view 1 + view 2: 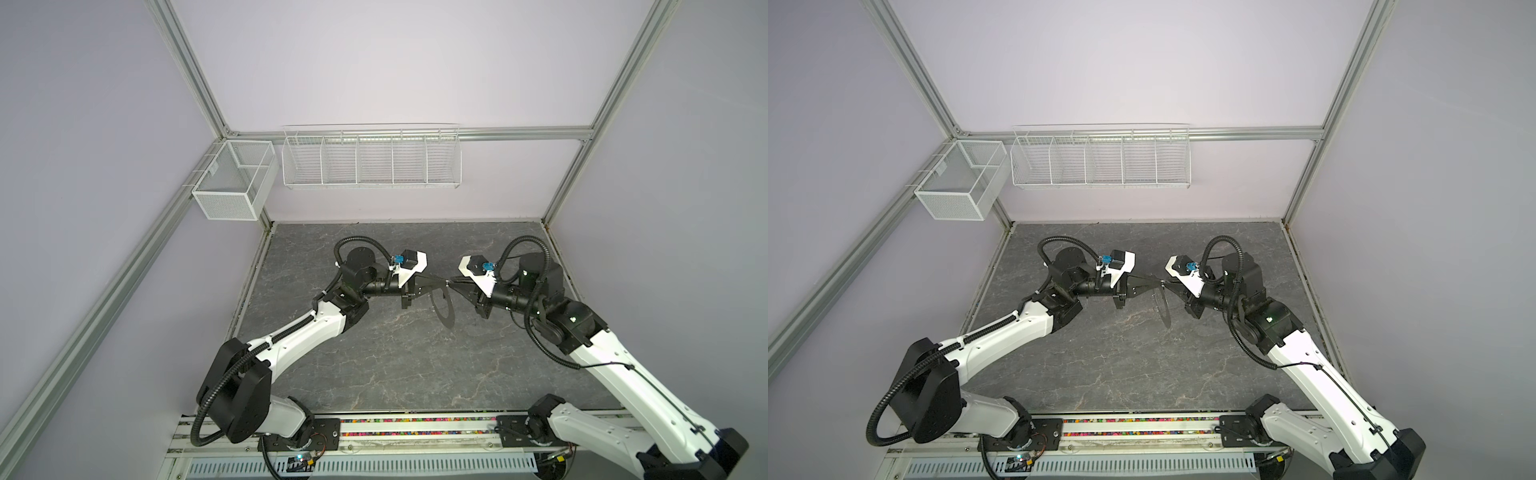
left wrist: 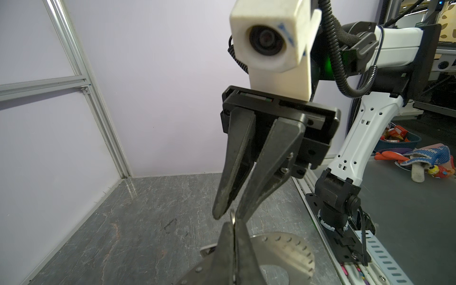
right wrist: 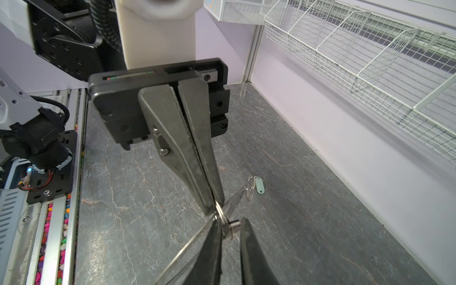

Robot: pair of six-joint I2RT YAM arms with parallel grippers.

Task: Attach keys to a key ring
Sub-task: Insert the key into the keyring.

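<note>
The key ring (image 2: 283, 254), a flat grey disc with small holes round its rim, hangs edge-on above the table (image 1: 444, 319) between my two grippers. My left gripper (image 2: 234, 225) is shut on its upper rim, where a small wire loop (image 2: 232, 217) sticks out. My right gripper (image 3: 232, 225) faces it tip to tip. Its fingers stand a narrow gap apart around that loop and a short silvery stub (image 3: 234, 224). One of the keys (image 3: 249, 190), with a pale green tag (image 3: 259, 185), hangs from the disc by a small ring.
White wire baskets (image 1: 372, 160) hang on the back wall and a mesh box (image 1: 232, 178) on the left frame. A rail with coloured beads (image 1: 415, 428) runs along the front edge of the grey marbled table (image 1: 374, 365). Both arm bases stand on it.
</note>
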